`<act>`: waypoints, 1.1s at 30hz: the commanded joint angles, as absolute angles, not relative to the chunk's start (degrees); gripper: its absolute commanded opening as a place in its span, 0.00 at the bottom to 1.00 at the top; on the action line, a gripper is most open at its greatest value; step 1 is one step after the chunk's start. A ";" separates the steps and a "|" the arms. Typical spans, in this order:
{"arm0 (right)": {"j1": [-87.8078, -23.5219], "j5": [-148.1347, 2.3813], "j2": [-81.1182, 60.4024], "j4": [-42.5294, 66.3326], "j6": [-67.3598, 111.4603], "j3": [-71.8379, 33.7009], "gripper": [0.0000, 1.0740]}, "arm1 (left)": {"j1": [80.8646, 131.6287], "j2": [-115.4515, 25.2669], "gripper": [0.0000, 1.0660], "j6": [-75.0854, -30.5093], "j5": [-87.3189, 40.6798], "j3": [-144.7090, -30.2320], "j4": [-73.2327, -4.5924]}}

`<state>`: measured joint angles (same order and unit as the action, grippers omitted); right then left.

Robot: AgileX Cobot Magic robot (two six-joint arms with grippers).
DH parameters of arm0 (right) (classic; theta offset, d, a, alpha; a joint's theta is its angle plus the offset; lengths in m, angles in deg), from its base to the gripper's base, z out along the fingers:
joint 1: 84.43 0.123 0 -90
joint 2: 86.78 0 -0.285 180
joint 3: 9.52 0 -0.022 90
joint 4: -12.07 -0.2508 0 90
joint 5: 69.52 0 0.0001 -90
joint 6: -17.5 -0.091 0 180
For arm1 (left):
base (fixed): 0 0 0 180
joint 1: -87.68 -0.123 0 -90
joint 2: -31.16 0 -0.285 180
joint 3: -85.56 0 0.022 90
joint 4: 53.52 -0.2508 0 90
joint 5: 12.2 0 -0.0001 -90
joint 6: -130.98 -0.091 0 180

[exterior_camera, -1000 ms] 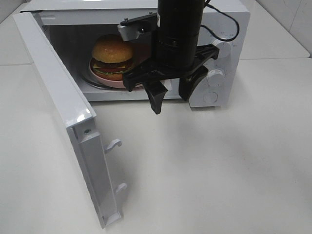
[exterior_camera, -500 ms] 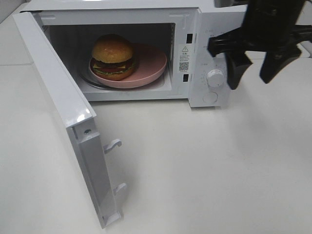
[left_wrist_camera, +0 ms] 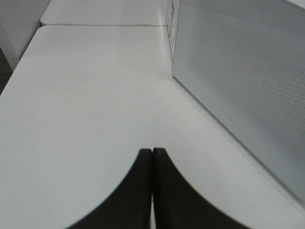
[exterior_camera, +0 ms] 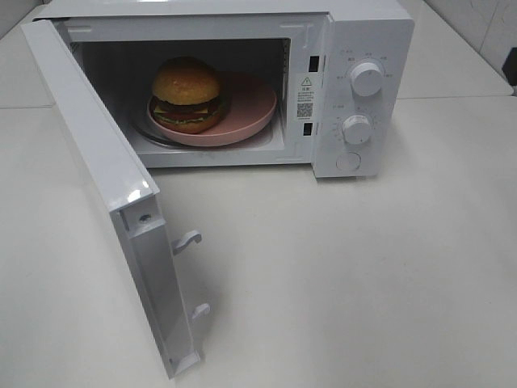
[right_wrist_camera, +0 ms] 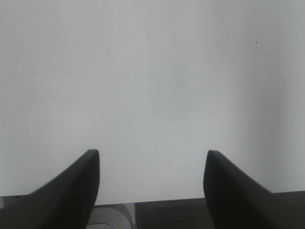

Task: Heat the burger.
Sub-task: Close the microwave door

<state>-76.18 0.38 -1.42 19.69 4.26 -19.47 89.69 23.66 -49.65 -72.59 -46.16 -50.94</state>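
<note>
White laminate desk [exterior_camera: 388, 267] carries everything here, and on it, towards the back, stands a white microwave [exterior_camera: 202, 8] with its door [exterior_camera: 89, 162] swung wide out to the left. Inside the cavity a round pink plate [exterior_camera: 254, 105] rests on the turntable, and the burger [exterior_camera: 187, 93] sits on the left part of that plate, bun up. On the panel to the right are an upper knob [exterior_camera: 367, 78] and a lower knob [exterior_camera: 356, 128]. Neither arm shows clearly in the high view. The left claw [left_wrist_camera: 152, 157] has its fingers pressed together with nothing between them, low over the desk just beside the door's meshed outer face. The right claw [right_wrist_camera: 151, 153] is spread wide and empty above bare desk. Loading looks done, so the step in hand is probably shutting the door. That calls for a push on the outer face near its free edge until the latch hooks catch, then a turn of a knob to start heating.
</note>
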 commanded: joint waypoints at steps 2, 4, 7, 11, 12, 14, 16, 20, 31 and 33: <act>-76.41 1.81 -7.21 20.04 3.63 -24.97 0.56 | 89.63 24.81 0.00 -49.70 -71.79 -46.10 -50.77; -76.41 1.75 -8.64 20.04 3.63 -26.40 0.56 | 89.63 24.81 0.00 -49.70 -71.79 -46.10 -50.77; -76.41 1.69 -12.99 20.04 3.63 -31.04 0.56 | 89.63 24.81 0.00 -49.70 -71.79 -46.10 -50.77; -76.41 1.58 -18.04 19.98 3.74 -36.94 0.56 | 89.63 24.81 0.00 -49.70 -71.79 -46.10 -50.77; -76.41 1.46 -19.35 19.98 3.74 -38.61 0.56 | 89.63 24.81 0.00 -49.70 -71.79 -46.10 -50.72; -76.41 0.95 -21.93 19.98 3.74 -41.81 0.56 | 89.63 24.81 0.00 -49.70 -71.79 -46.10 -50.72; -76.41 0.20 -25.71 19.98 3.80 -46.28 0.56 | 89.63 24.81 0.00 -49.70 -71.79 -46.10 -50.72; -76.41 -1.69 -29.32 19.98 4.09 -50.24 0.55 | 89.63 24.81 0.00 -49.70 -71.79 -46.10 -50.72; -76.35 -7.76 -45.71 19.29 5.69 -55.85 0.55 | 89.63 24.81 0.00 -49.70 -71.79 -46.10 -50.60; -76.35 -7.82 -46.91 18.95 6.32 -55.85 0.55 | 89.63 24.81 0.00 -49.70 -71.79 -46.10 -50.60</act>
<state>-76.18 -7.36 -46.57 19.12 5.58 -55.45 89.69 23.66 -49.65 -72.59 -46.16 -50.94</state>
